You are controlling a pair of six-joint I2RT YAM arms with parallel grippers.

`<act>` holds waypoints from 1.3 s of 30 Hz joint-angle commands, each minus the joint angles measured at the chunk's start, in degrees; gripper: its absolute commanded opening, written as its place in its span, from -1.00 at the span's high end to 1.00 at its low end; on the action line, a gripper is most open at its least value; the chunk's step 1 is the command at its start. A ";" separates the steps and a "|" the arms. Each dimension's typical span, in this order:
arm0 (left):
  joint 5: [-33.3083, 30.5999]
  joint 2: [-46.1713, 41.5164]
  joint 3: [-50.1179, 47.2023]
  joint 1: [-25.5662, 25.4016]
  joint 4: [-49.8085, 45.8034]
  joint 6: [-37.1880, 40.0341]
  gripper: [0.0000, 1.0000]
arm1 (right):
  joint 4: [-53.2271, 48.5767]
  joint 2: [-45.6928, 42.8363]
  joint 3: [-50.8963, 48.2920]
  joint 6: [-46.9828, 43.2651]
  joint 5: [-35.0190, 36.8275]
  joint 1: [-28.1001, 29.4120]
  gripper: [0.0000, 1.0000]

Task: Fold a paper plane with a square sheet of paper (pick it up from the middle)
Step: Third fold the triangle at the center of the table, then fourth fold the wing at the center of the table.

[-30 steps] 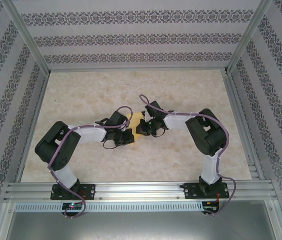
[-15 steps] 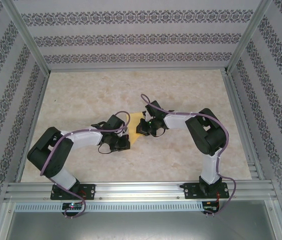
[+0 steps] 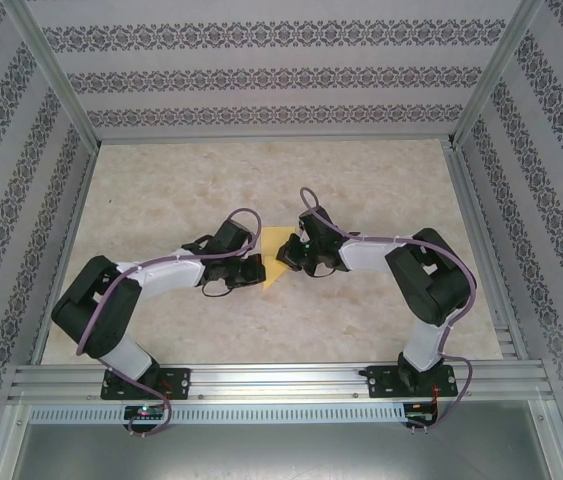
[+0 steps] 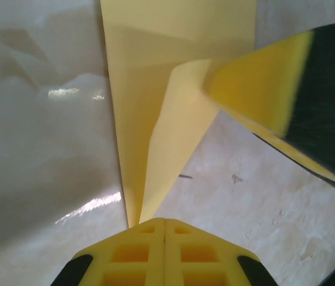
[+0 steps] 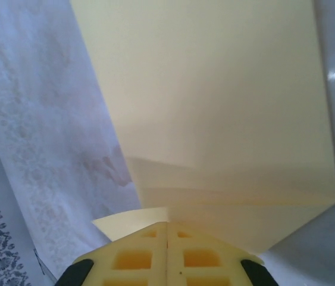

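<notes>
while both arms are reaching inward over the table [image 3: 361,180], the square sheet of paper [image 3: 275,256] is sitting between their tips, near the table's middle in the top view. the left gripper [image 3: 253,270] is pinching the sheet's narrow near end, its yellow pads pressing flat together on it in the left wrist view, where the paper [image 4: 149,89] is running away as a folded strip with one flap turned over. the right gripper [image 3: 294,258] is likewise clamping its pads together on an edge of the sheet [image 5: 215,119], which is spreading broad and smooth beyond them, with a crease crossing close to the pinch. whether the sheet is lying on the table or hanging just above it cannot be told
</notes>
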 commanded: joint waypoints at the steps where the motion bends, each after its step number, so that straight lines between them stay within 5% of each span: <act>1: -2.32 2.12 3.08 -0.56 3.88 -0.26 1.00 | 0.47 -3.76 -1.10 -0.88 2.44 -1.97 0.73; 7: -8.50 5.59 8.54 -0.56 -0.21 1.24 1.00 | -2.22 -6.90 -3.71 -4.25 2.85 -5.38 0.31; 11: -8.63 8.77 11.02 -0.60 -2.88 1.97 1.00 | -2.78 -6.61 -3.13 -6.25 1.18 -6.00 0.20; 20: -13.68 11.33 12.81 -0.47 -8.73 1.55 1.00 | -4.91 -2.74 -0.19 -9.64 -2.06 -5.72 0.12; 39: -13.98 11.16 12.90 -0.38 -9.65 1.64 1.00 | -4.46 0.42 1.36 -11.83 -4.56 -5.27 0.14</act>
